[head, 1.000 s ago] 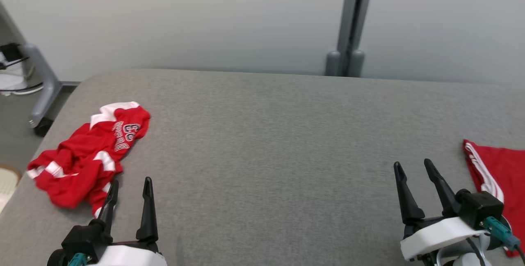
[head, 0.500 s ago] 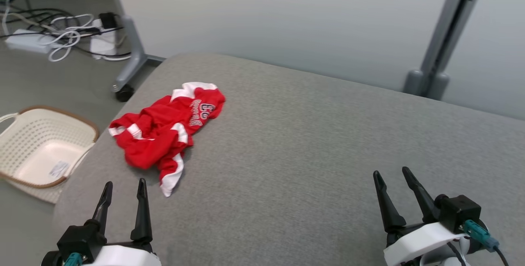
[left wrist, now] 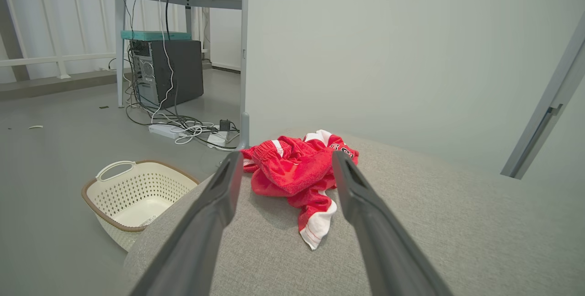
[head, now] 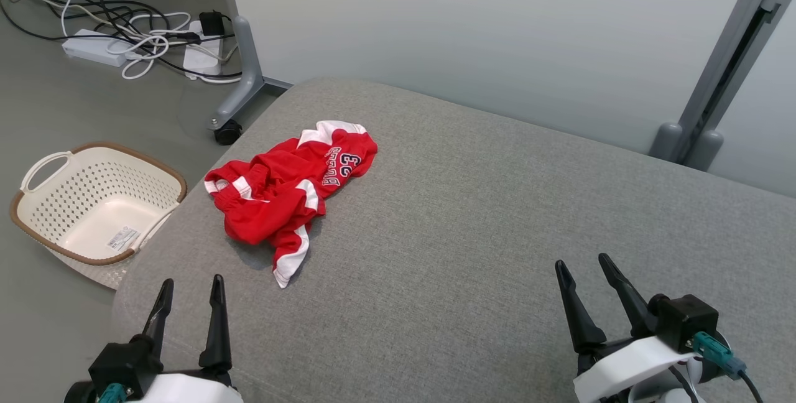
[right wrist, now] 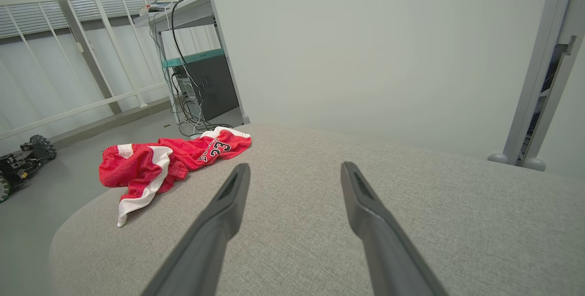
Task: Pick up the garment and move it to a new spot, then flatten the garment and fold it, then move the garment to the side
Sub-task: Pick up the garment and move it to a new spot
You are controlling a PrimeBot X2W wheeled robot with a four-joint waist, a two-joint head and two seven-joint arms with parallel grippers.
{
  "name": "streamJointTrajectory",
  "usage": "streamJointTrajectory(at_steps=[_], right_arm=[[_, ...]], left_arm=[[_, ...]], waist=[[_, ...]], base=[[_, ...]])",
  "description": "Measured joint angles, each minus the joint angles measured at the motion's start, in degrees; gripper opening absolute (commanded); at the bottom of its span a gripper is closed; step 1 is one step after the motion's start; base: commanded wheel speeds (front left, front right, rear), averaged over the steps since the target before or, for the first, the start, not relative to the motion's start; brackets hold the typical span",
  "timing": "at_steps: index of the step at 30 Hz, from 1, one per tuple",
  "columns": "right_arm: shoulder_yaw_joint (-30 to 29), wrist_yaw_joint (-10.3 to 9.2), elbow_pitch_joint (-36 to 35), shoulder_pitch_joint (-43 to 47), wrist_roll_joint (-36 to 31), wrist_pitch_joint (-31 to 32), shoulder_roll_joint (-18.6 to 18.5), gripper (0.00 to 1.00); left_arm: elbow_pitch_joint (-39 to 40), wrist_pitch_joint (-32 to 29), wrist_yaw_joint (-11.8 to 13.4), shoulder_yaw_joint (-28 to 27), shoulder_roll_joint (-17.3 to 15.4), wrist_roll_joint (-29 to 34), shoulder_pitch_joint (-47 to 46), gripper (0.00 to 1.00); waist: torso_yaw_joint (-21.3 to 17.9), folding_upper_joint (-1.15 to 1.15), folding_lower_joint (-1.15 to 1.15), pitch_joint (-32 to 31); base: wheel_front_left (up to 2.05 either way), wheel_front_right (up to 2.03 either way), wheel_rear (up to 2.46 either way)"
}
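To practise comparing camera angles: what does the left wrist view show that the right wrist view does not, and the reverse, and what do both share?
Left wrist view: a cream perforated basket on the floor beside the grey padded surface, and a white power strip. Right wrist view: a small vehicle with knobbly wheels on the floor. Shared: the crumpled red garment lying on the surface, the dark computer tower and the pale wall.
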State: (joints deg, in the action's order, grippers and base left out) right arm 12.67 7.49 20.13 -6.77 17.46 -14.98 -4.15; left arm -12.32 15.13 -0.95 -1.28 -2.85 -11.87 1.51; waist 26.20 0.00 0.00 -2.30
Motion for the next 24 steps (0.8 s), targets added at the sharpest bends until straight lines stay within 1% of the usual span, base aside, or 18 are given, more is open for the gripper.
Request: streamJointTrajectory(at_steps=[3, 6, 11, 14, 21, 24], right_arm=[[0.3, 0.00, -0.4, -0.3, 0.0, 0.0, 0.0, 1.00], [0.6, 0.00, -0.7, -1.1, 0.0, 0.0, -0.3, 1.00], [0.5, 0.00, -1.4, -2.8, -0.2, 0.0, -1.4, 1.00], [0.7, 0.00, -1.9, -4.2, -0.4, 0.0, -1.7, 1.00], [1.6, 0.00, -2.7, -7.8, -1.0, 0.0, -2.8, 1.00], [2.3, 0.00, -3.4, -9.7, -1.4, 0.0, -3.1, 1.00]], left_arm=[[-1.0, 0.0, -0.8, 0.3, -0.7, 0.0, -1.0, 1.00], [-0.8, -1.8, -1.6, 0.3, -2.4, -0.1, -4.8, 1.00], [-1.4, -11.8, -3.6, -0.1, -5.6, -3.1, -13.2, 1.00], [-3.9, -18.3, -4.1, -1.6, -8.1, -6.0, -18.6, 1.00], [-14.9, -32.1, -5.4, -4.7, -14.5, -13.2, -30.3, 1.00], [-19.9, -36.6, -5.8, -5.2, -17.4, -15.1, -34.3, 1.00]], waist=[[-0.5, 0.00, 0.00, 0.2], [-1.1, 0.00, 0.00, 1.0], [-2.4, 0.00, 0.00, 3.2], [-3.6, 0.00, 0.00, 4.8], [-7.6, 0.00, 0.00, 9.0], [-9.5, 0.00, 0.00, 11.1]], base=[[0.00, 0.00, 0.00], [0.00, 0.00, 0.00], [0.00, 0.00, 0.00], [0.00, 0.00, 0.00], [0.00, 0.00, 0.00], [0.00, 0.00, 0.00]])
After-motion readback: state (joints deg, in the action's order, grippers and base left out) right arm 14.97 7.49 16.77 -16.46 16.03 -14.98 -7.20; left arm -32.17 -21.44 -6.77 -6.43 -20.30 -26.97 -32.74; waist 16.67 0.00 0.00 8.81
